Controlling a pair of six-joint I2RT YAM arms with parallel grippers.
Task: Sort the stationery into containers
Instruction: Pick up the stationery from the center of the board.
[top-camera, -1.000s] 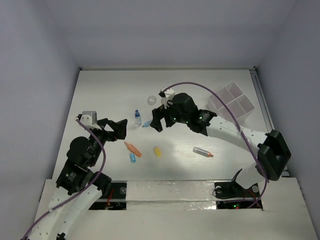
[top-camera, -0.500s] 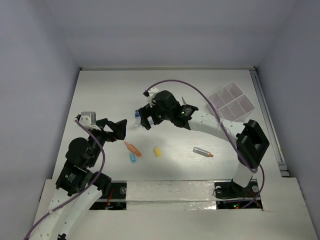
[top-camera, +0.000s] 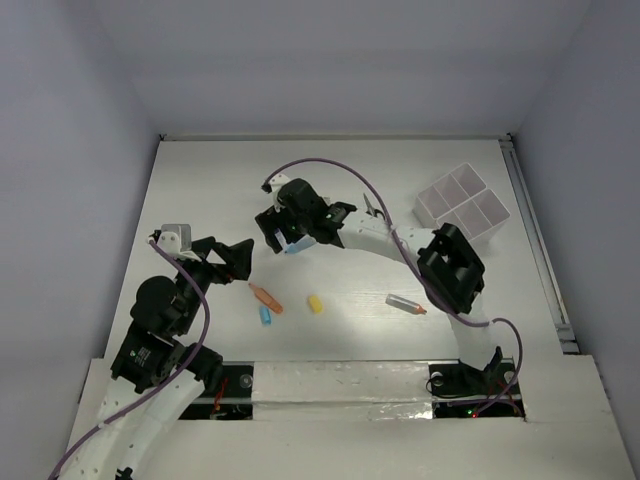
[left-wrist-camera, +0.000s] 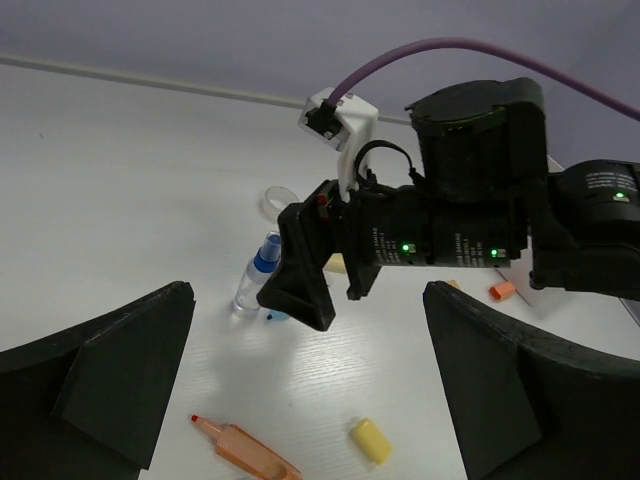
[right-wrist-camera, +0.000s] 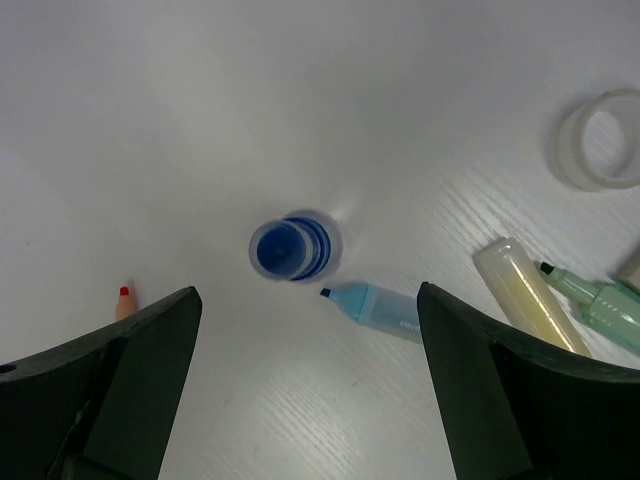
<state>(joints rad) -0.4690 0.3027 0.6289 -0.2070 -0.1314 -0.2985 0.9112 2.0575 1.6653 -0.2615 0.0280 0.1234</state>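
- No word, brand, number or sign can be read in any of the views.
- The blue highlighter (right-wrist-camera: 375, 305), lying just right of the blue-capped bottle (right-wrist-camera: 292, 247), has a short line of dark print on its barrel. In the right wrist view the print is too small and blurred to make out.

The left arm (top-camera: 160, 345) and right arm (top-camera: 375, 235) have white shells, black joints and purple cables (left-wrist-camera: 465, 42). Green lights (left-wrist-camera: 405, 247) dot the right wrist. The left gripper (left-wrist-camera: 307, 300) has black wedge fingers (left-wrist-camera: 110, 385).
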